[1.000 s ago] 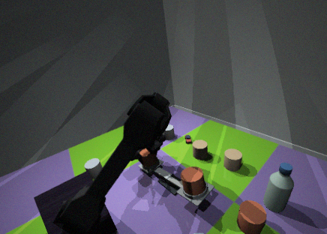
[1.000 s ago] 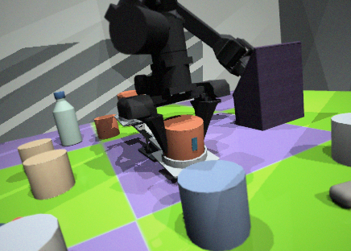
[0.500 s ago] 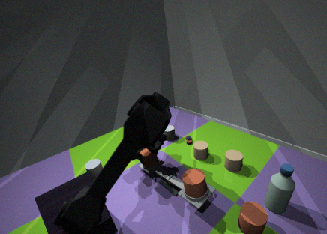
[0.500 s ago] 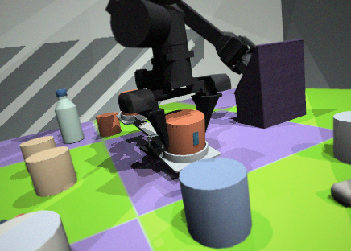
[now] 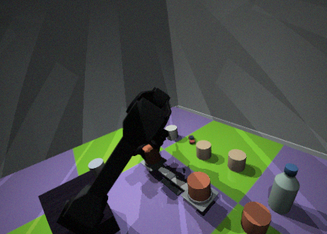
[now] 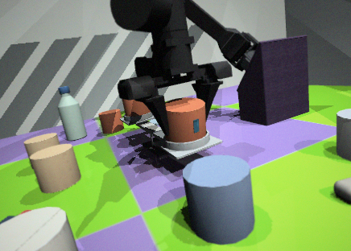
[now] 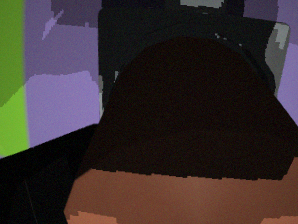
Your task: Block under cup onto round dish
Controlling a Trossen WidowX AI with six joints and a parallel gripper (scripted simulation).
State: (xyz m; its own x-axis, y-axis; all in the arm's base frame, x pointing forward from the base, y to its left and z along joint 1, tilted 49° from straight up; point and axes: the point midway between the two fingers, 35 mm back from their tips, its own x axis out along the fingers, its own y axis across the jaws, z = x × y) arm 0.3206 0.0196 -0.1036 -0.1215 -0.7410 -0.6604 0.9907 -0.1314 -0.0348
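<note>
gripper (image 6: 181,108) clamping on orange cup (image 6: 185,120) | cup sitting on balance (image 6: 193,145) | small blue mark on cup, no readable writing

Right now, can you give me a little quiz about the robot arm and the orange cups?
1. True or false: the black gripper is shut on an orange round cup standing on the grey balance.
2. What colour is the cap of the pale grey bottle? A red, B blue, C green.
3. Fill in: in the top view, ___ tan cylinders stand on the green floor tile.
Key: 1 true; 2 B; 3 two.
</note>
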